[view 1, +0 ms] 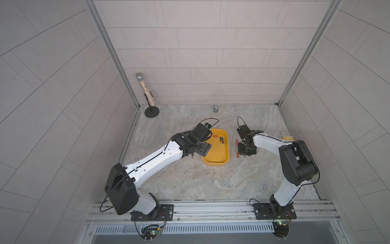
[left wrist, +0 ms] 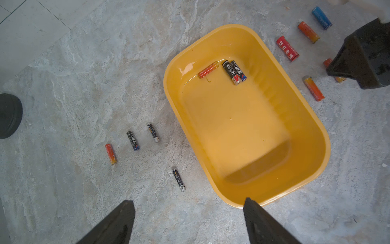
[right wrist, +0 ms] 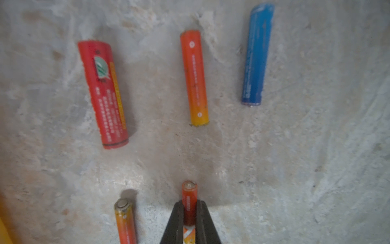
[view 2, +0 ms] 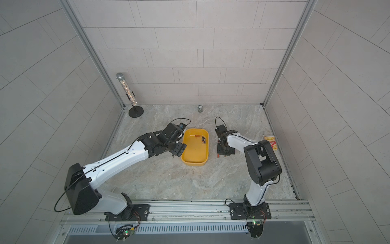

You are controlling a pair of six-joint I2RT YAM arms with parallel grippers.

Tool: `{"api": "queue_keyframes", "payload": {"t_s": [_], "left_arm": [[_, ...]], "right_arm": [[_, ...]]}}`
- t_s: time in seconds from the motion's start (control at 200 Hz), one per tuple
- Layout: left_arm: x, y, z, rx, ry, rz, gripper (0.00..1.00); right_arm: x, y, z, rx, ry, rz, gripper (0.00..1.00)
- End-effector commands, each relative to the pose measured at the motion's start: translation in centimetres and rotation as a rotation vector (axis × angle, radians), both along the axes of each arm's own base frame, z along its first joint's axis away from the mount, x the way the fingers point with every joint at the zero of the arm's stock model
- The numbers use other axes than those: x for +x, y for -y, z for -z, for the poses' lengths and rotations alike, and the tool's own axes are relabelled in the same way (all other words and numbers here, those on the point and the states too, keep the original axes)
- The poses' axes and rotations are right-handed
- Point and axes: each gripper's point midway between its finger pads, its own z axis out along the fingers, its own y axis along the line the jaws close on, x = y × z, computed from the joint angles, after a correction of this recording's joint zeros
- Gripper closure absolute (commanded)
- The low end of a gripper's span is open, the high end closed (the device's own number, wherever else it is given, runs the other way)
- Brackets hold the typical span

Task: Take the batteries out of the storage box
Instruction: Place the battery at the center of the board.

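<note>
Left arm (view 1: 152, 157) reaches forward and inward, wrist bent. Left gripper (left wrist: 188, 201): jaws spread wide, nothing between them. Right arm (view 1: 268, 140): elbow raised, forearm angled inward. Right gripper (right wrist: 190, 203) apparently points steeply down, clamped on an orange-red battery (right wrist: 189, 192).

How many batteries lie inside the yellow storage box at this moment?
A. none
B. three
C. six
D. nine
B: in the left wrist view the storage box holds one orange battery and two black batteries that lie side by side near one end.
</note>
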Motion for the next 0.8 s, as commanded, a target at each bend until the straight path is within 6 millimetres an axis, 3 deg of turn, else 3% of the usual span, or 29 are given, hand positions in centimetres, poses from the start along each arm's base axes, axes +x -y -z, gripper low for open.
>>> {"api": "queue_keyframes", "payload": {"t_s": [0.0, 0.235, 0.35, 0.535, 0.796], "left_arm": [[0.1, -0.4, -0.1, 0.022, 0.004, -0.011, 0.11], [0.1, -0.4, 0.1, 0.029, 0.000, -0.011, 0.11], [0.1, -0.5, 0.1, 0.035, 0.002, -0.009, 0.11], [0.5, -0.9, -0.3, 0.061, 0.024, -0.018, 0.11], [1.6, 0.0, -1.3, 0.048, 0.026, -0.012, 0.11]], "right_arm": [[-1.5, 0.9, -0.3, -0.027, -0.024, 0.022, 1.00], [-1.7, 0.9, 0.1, -0.027, -0.031, 0.023, 1.00], [-1.9, 0.9, 0.3, -0.026, -0.037, 0.025, 0.92], [-1.8, 1.2, -0.6, -0.035, -0.015, 0.029, 0.79], [-1.5, 1.3, -2.3, -0.032, 0.026, 0.023, 0.76]]}}
